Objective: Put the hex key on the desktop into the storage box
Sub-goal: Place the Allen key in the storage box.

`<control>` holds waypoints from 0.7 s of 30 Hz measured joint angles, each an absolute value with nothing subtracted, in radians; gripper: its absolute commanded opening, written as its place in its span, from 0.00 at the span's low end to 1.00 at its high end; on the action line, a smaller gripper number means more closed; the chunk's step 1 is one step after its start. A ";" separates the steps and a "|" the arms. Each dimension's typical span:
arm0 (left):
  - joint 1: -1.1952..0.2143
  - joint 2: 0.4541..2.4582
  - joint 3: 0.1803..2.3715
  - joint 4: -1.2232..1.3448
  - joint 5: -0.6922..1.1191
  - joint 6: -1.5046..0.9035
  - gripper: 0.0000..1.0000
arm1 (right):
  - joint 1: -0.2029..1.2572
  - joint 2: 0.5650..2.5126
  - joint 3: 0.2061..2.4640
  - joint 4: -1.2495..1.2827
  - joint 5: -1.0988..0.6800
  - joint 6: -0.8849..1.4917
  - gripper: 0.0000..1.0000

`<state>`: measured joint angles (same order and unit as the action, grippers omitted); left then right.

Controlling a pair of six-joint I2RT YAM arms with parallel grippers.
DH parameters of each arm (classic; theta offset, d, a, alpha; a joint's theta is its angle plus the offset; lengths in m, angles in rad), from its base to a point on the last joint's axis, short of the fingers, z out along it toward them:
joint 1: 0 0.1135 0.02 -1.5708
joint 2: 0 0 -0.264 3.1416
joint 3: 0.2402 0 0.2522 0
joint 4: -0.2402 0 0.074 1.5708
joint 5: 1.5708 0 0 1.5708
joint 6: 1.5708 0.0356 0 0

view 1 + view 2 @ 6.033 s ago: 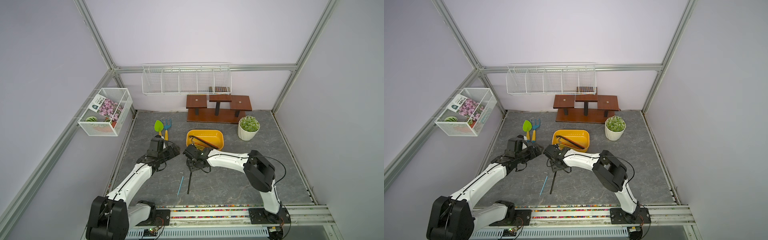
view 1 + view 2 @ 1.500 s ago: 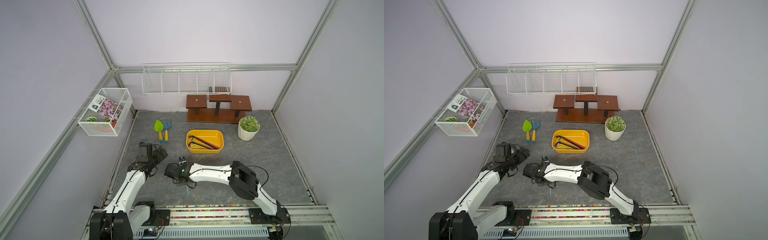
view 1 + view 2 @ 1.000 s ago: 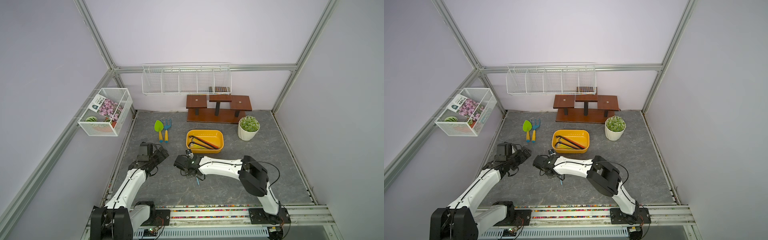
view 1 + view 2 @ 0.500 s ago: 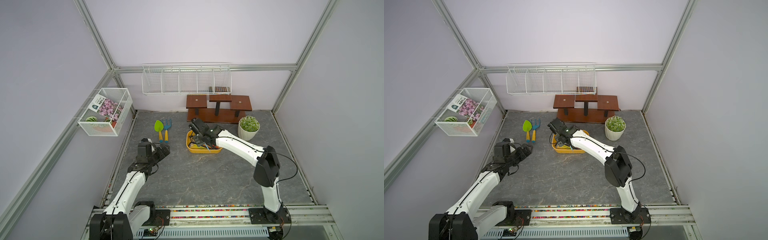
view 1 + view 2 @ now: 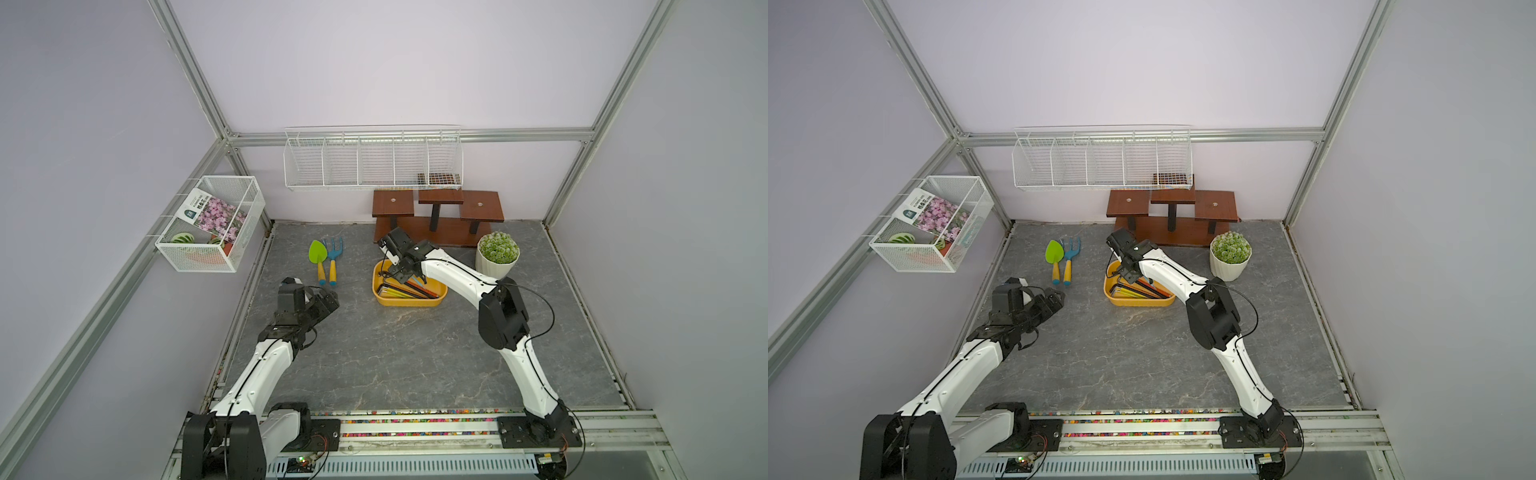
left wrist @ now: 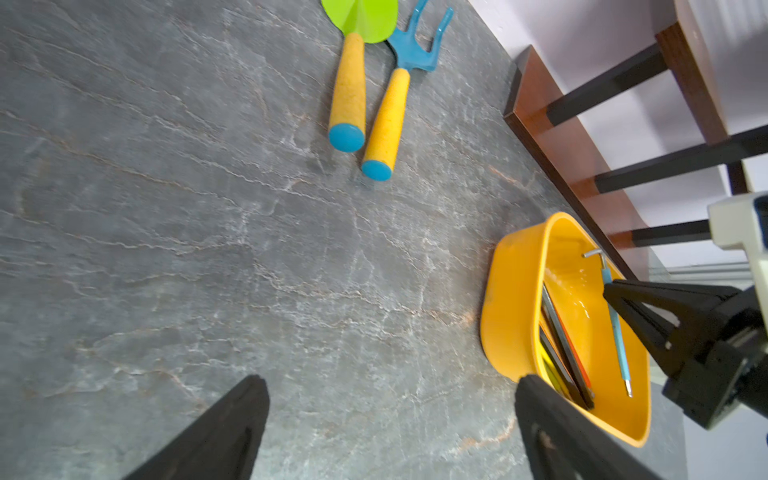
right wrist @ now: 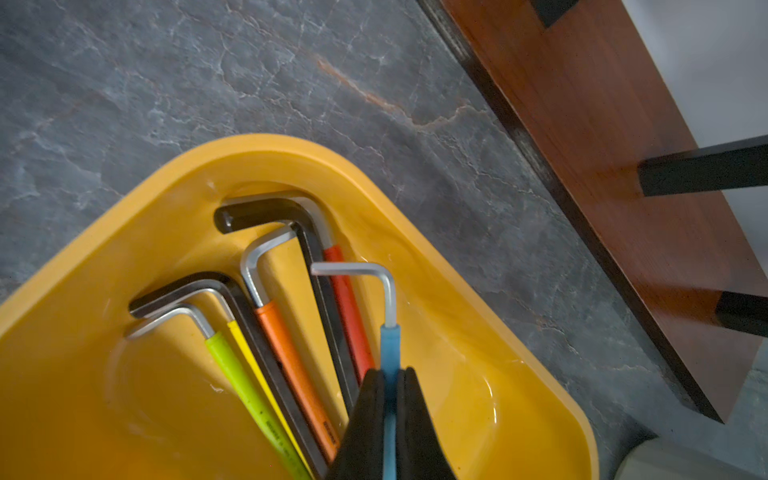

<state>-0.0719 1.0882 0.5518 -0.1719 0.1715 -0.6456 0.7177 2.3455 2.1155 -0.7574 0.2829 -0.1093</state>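
Nearest the rail, the left gripper (image 6: pixel 390 380) hangs over bare desktop (image 5: pixel 395 353), its fingers (image 6: pixel 232 424) spread wide and holding nothing. Farther back, the right gripper (image 7: pixel 388 374) dips into the yellow storage box (image 7: pixel 270 149). Its fingers (image 7: pixel 365 415) are pressed together on the blue sleeve of the hex key (image 7: pixel 390 340), held over the other keys (image 7: pixel 286 353) lying in the box. Beyond that is a wooden stand (image 5: pixel 449 235).

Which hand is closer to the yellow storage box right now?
Right. The right hand is over the storage box, shut on the blue hex key; the left hand hangs open over bare desktop, apart from it.
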 measured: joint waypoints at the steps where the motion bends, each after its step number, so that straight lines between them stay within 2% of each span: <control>1: -0.072 1.093 0.552 -0.167 0.163 -0.646 0.97 | 0.718 2.348 2.116 -0.756 0.278 -0.114 0.20; 4: -0.072 1.098 0.552 -0.155 0.140 -0.643 0.97 | 0.717 2.352 2.116 -0.749 0.260 -0.122 0.45; 7: -0.072 1.098 0.552 -0.146 0.117 -0.630 0.96 | 0.715 2.346 2.093 -0.716 0.240 -0.115 0.60; 13: -0.072 1.066 0.551 -0.121 0.045 -0.567 0.96 | 0.713 2.236 1.894 -0.626 0.244 -0.079 0.76; 16: -0.072 1.018 0.545 -0.086 -0.025 -0.538 0.96 | 0.713 2.098 1.740 -0.554 0.280 -0.046 0.88; 17: -0.072 0.997 0.533 -0.061 -0.054 -0.528 0.96 | 0.713 2.036 1.682 -0.527 0.297 -0.032 0.96; 18: -0.072 0.978 0.517 -0.034 -0.083 -0.517 0.96 | 0.713 1.977 1.628 -0.498 0.314 -0.019 0.99; 21: -0.072 0.929 0.432 0.080 -0.181 -0.474 0.97 | 0.704 1.781 1.458 -0.407 0.360 0.023 0.99</control>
<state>-0.0719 0.9291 0.4316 0.0795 -0.1806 -0.4744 0.7040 1.7813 1.4578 -0.4068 0.3595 0.0235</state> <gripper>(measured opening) 0.967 0.989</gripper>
